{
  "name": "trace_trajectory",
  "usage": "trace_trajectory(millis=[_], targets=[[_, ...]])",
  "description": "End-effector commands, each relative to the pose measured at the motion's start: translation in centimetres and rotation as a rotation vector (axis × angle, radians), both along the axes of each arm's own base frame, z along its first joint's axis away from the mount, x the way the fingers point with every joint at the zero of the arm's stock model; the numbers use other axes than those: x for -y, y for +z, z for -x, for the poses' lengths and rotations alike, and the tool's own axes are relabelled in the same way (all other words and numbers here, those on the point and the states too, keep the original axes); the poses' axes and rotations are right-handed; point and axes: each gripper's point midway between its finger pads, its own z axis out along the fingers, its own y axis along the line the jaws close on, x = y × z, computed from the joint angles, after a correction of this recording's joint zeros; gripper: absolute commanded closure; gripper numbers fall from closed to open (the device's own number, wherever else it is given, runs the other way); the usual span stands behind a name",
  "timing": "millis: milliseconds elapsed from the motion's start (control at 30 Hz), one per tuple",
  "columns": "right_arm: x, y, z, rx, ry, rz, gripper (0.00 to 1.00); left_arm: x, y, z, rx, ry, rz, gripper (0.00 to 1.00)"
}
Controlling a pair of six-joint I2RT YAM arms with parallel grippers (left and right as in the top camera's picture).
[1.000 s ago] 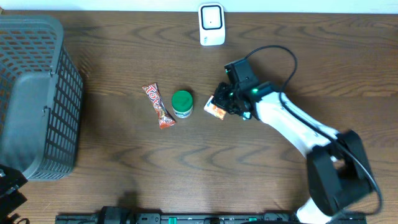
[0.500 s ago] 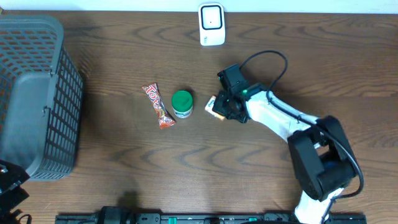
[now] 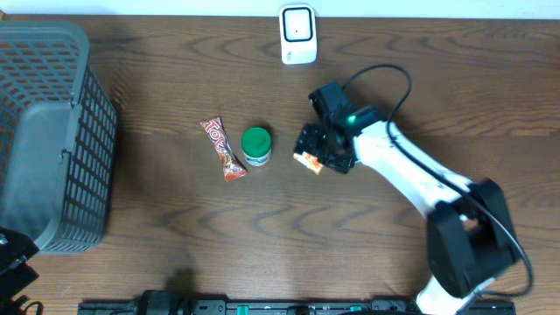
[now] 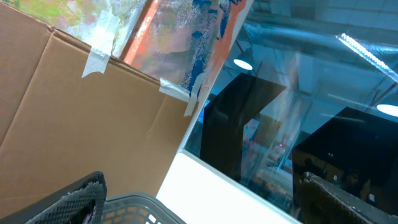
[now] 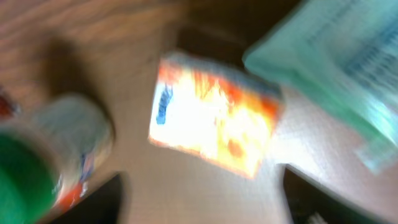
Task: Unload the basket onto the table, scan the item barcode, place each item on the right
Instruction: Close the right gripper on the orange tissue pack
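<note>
Dark wood table carries the work. Step in hand, by judgement: grasping the item. An orange-and-white packet lies flat mid-table, near the green-lidded jar and under the right gripper. The jaws stand apart over it, not clamped, though the wrist view is blurred. The next move calls for closing on the packet, lifting it, and turning its barcode toward the white scanner at the far edge. The right arm rises from the near edge and reaches diagonally to centre, wrist pitched down.
</note>
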Motion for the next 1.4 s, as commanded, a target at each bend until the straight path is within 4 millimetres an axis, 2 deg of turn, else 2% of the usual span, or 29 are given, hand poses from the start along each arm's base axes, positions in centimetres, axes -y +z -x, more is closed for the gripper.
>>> trace_trajectory(millis=[0, 133, 233, 367, 600, 833, 1000, 1100, 1167, 1267, 1367], targets=[[-0.5, 5.7, -0.6, 0.057, 0.008, -0.031, 0.01, -0.1, 0.0, 0.1, 0.008, 0.003, 0.006, 0.02], [-0.2, 6.1, -0.2, 0.035, -0.005, -0.012, 0.01, -0.1, 0.3, 0.3, 0.027, 0.002, 0.009, 0.02], [0.0, 5.6, -0.3, 0.014, -0.042, -0.005, 0.01, -0.1, 0.4, 0.3, 0.031, 0.002, 0.010, 0.02], [0.1, 3.6, -0.4, -0.025, -0.051, 0.030, 0.01, -0.1, 0.4, 0.3, 0.031, 0.002, 0.010, 0.02], [0.4, -1.3, -0.8, -0.108, -0.049, 0.090, 0.01, -0.1, 0.4, 0.3, 0.031, 0.002, 0.010, 0.02], [-0.1, -4.1, -1.8, -0.105, -0.006, 0.100, 0.01, -0.1, 0.4, 0.3, 0.031, 0.002, 0.010, 0.02], [0.1, -6.7, -1.4, -0.157, -0.005, 0.129, 0.02, -0.1, 0.4, 0.3, 0.031, 0.002, 0.010, 0.02], [0.3, -8.1, -1.2, -0.183, -0.004, 0.144, 0.09, -0.1, 0.4, 0.3, 0.031, 0.002, 0.010, 0.02], [0.4, -8.5, -1.1, -0.193, -0.005, 0.150, 0.16, -0.1, 0.4, 0.3, 0.031, 0.002, 0.009, 0.03], [0.6, -8.5, -1.1, -0.188, -0.007, 0.160, 0.31, -0.1, 0.4, 0.3, 0.031, 0.002, 0.009, 0.02], [0.6, -8.4, -1.2, -0.186, -0.010, 0.157, 0.37, -0.1, 0.4, 0.3, 0.031, 0.002, 0.009, 0.02]])
